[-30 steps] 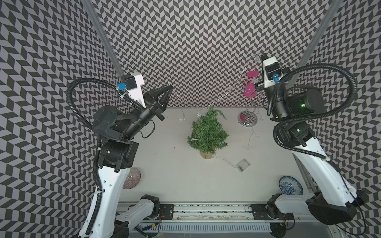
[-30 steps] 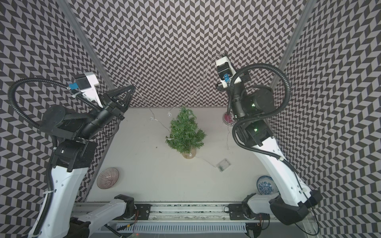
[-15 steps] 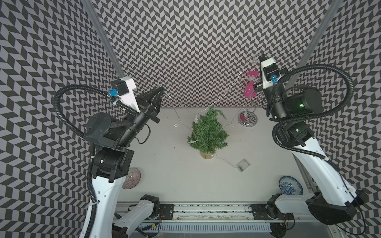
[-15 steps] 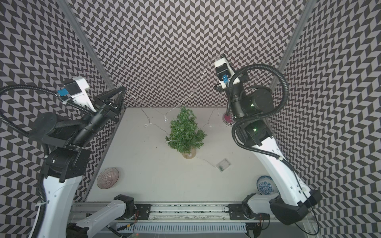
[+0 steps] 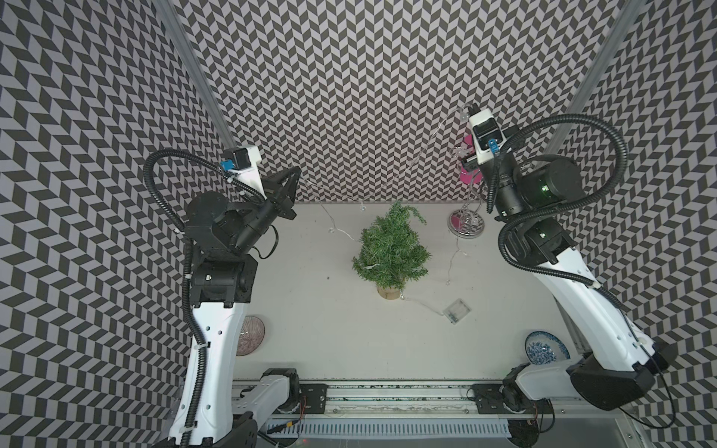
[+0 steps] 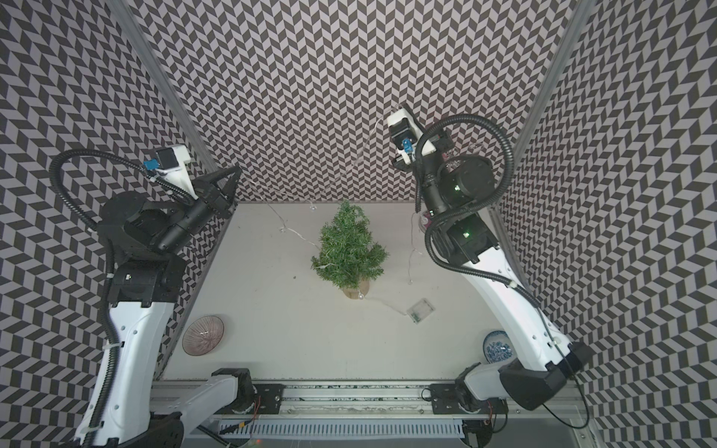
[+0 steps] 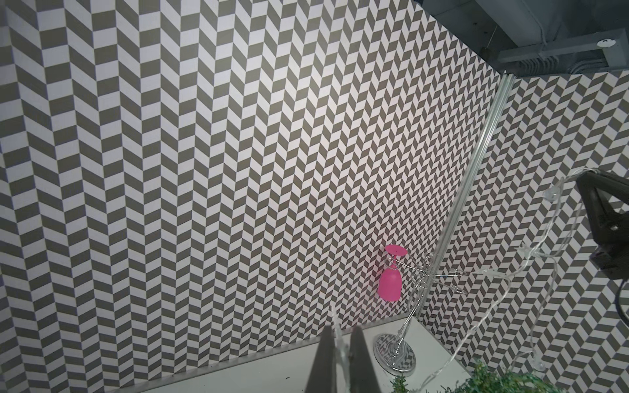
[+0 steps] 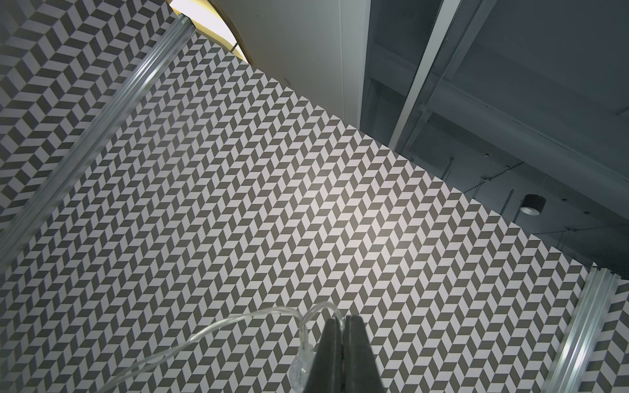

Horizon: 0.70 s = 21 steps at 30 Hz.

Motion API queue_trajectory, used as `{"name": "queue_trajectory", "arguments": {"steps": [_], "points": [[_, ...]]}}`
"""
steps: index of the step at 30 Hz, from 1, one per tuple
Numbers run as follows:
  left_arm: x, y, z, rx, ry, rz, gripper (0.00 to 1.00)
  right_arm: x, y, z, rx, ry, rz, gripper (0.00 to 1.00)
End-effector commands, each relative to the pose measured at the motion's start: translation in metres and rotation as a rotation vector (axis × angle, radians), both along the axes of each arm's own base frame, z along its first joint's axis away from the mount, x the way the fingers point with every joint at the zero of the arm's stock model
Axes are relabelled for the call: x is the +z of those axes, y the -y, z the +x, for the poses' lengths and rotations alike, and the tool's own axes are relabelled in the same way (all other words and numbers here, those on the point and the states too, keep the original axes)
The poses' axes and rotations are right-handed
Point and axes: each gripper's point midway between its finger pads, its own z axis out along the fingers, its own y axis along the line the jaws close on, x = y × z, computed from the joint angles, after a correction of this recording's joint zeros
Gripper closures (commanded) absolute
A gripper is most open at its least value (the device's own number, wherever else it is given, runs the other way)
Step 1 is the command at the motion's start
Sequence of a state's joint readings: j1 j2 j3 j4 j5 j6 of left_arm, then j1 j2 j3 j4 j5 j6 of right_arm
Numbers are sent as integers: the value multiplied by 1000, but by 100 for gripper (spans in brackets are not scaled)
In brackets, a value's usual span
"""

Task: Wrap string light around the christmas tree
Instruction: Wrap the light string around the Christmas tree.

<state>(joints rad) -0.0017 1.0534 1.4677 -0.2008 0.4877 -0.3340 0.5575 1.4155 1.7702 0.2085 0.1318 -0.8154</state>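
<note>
We see a small green tree (image 5: 392, 248) standing mid-table (image 5: 310, 329). Both arms are raised with the string light (image 8: 301, 364) sagging between them: the left gripper (image 7: 340, 335) pinches it at far left, the right gripper (image 8: 342, 323) at far right. Its battery box (image 5: 458, 311) lies near-right of the tree

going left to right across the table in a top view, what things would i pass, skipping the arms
ribbed pinkish bowl, christmas tree, clear battery box, blue patterned bowl; silver stand left out, it stands behind the box
</note>
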Motion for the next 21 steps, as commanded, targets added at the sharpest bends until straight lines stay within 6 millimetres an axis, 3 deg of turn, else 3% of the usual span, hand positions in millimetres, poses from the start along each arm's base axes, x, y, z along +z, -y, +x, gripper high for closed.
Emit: {"name": "queue_trajectory", "arguments": {"steps": [1, 5, 10, 21], "points": [[20, 6, -26, -59, 73, -5, 100, 22, 4, -11, 12, 66, 26, 100], [8, 5, -34, -49, 63, -4, 100, 20, -1, -4, 20, 62, 17, 100], [-21, -5, -14, -30, -8, -3, 100, 11, -12, 9, 30, 42, -8, 100], [-64, -23, 34, -80, -96, -7, 100, -22, -31, 56, 25, -26, -64, 100]]}}
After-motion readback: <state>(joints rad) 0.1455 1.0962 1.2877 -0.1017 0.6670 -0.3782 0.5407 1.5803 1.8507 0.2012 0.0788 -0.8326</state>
